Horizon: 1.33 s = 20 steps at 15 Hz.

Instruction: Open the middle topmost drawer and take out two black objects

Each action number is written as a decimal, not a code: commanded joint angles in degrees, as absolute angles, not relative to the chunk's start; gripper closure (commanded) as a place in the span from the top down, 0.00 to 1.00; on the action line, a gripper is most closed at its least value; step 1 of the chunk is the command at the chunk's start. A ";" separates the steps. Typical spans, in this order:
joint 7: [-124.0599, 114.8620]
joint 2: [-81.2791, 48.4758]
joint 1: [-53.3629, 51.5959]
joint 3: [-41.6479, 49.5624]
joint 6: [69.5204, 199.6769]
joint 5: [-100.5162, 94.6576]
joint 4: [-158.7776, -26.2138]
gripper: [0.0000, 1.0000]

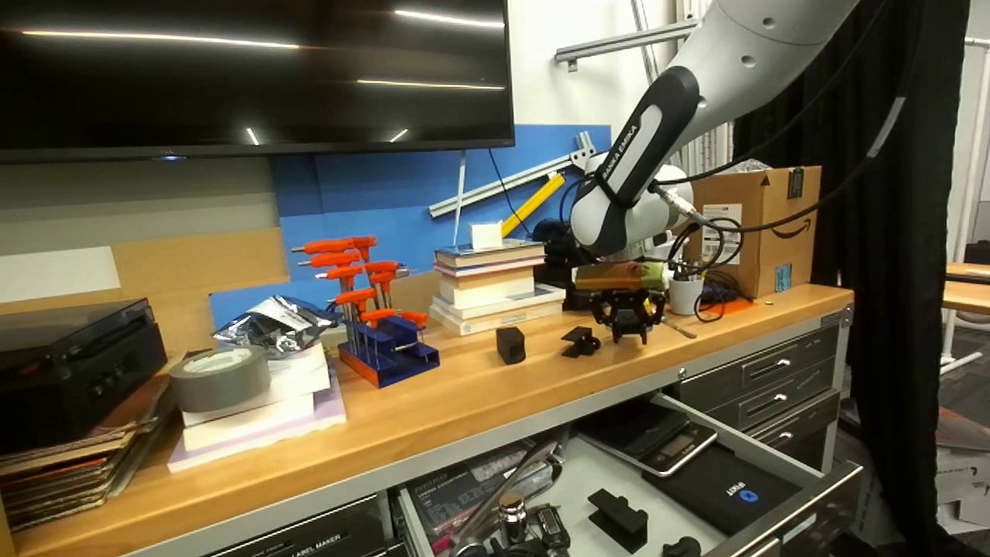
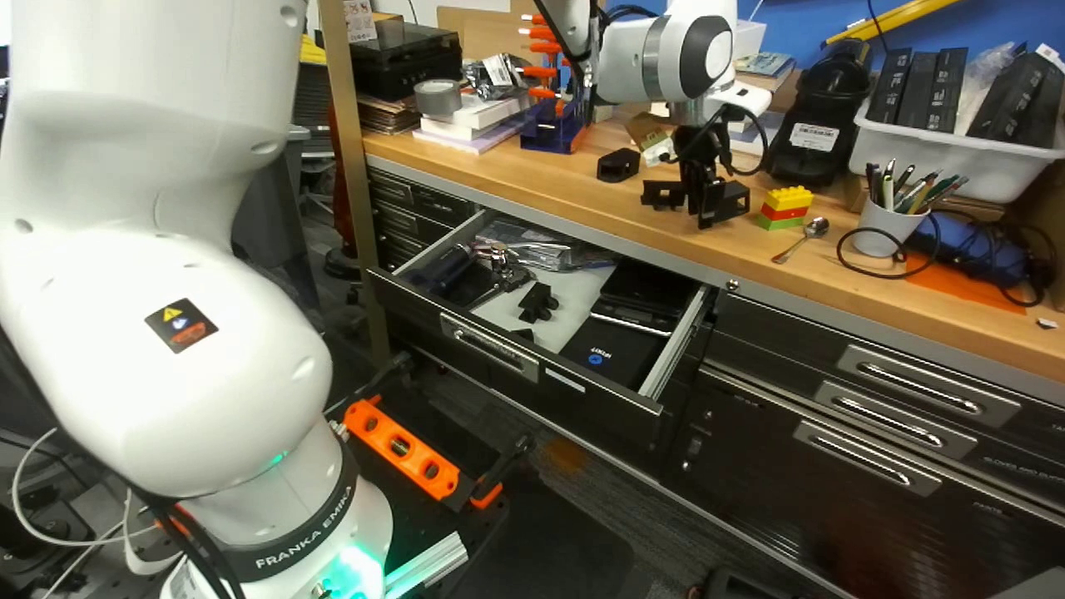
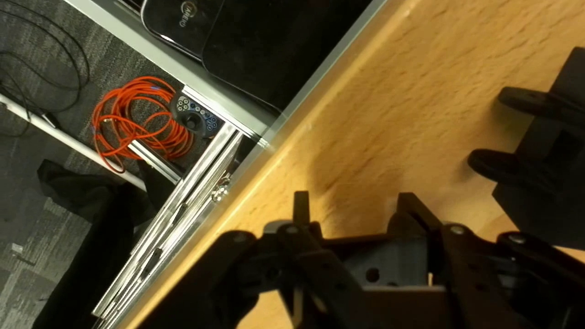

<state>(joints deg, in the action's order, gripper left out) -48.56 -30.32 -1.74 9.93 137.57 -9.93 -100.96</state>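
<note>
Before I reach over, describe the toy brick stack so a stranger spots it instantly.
In an exterior view, find the wooden benchtop above the open drawer. Near its white pen cup lies a metal spoon; beside that stands the toy brick stack. Unlike those plain neighbours, it is banded yellow, red and green, top to bottom.

a wooden tabletop (image 1: 433,410) runs before a wall (image 1: 541,89), white above and faced below with a blue panel (image 1: 356,197), a grey panel (image 1: 131,193) and a tan panel (image 1: 201,261). a large black screen (image 1: 255,89) mirrors thin white strips of light (image 1: 161,39); metal rails (image 1: 628,42) show near it. a black curtain (image 1: 897,325) hangs at one end, with part of another table (image 1: 967,300) beyond. in both exterior views, dark cabinets (image 2: 790,507) beneath the tabletop carry bright handles (image 2: 919,388). in the wrist view, the floor (image 3: 27,183) is streaked grey carpet.
</note>
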 commanded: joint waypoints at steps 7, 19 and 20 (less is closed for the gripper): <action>-46.95 -36.71 -0.85 9.98 134.72 -5.86 -91.36 0.76; -45.61 -30.73 -2.31 8.70 132.08 -4.95 -95.04 0.99; -45.94 -29.43 -2.89 8.78 131.63 -5.42 -95.91 1.00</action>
<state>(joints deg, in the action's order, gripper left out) -47.41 -34.54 -1.67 9.02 133.86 -6.08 -92.79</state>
